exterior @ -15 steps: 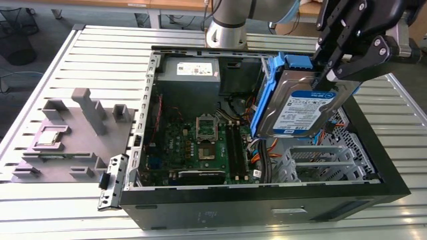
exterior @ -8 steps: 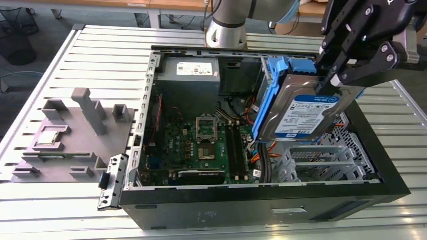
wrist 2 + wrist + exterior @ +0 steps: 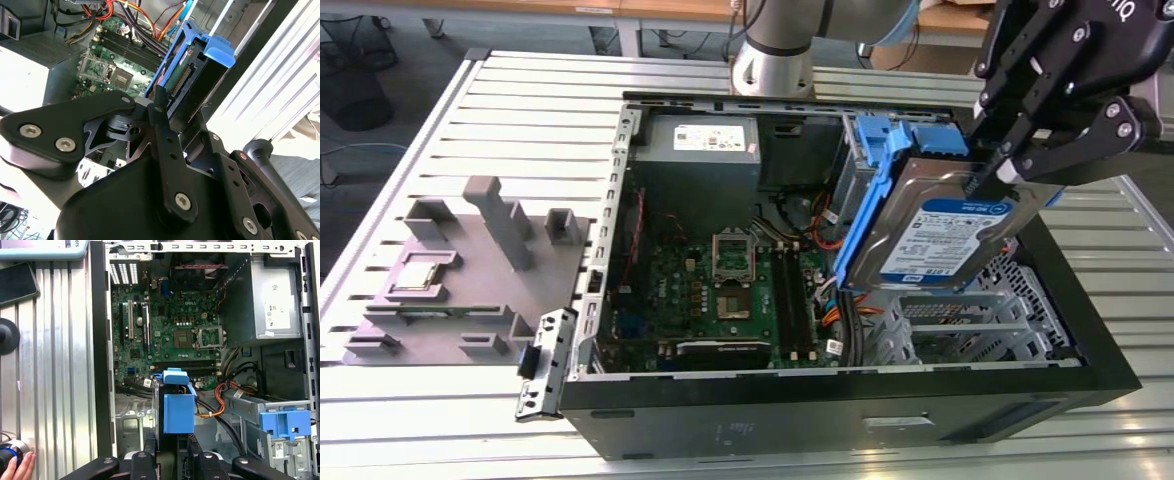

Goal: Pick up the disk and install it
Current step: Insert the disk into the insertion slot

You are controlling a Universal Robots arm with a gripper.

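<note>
My gripper [image 3: 1014, 185] is shut on the disk [image 3: 941, 235], a silver hard drive with a white and blue label and blue rails. I hold it tilted in the air above the open computer case [image 3: 854, 400], over the metal drive cage [image 3: 961, 315] at the exterior view's right. The second wrist view has the disk [image 3: 195, 75] end-on, with its connector edge and blue tab facing the motherboard, and one black finger [image 3: 159, 107] pressing its side. In the first wrist view the blue carrier end [image 3: 178, 412] hangs between the fingers [image 3: 150, 442] over the case interior.
Inside the case lie the green motherboard [image 3: 734, 280], the grey power-supply box [image 3: 700, 140] and orange and black cables [image 3: 220, 400]. A blue caddy [image 3: 907, 140] sits in a bay beside the disk. A grey fixture [image 3: 467, 260] stands on the slatted table. A hand [image 3: 17, 467] rests by a knob.
</note>
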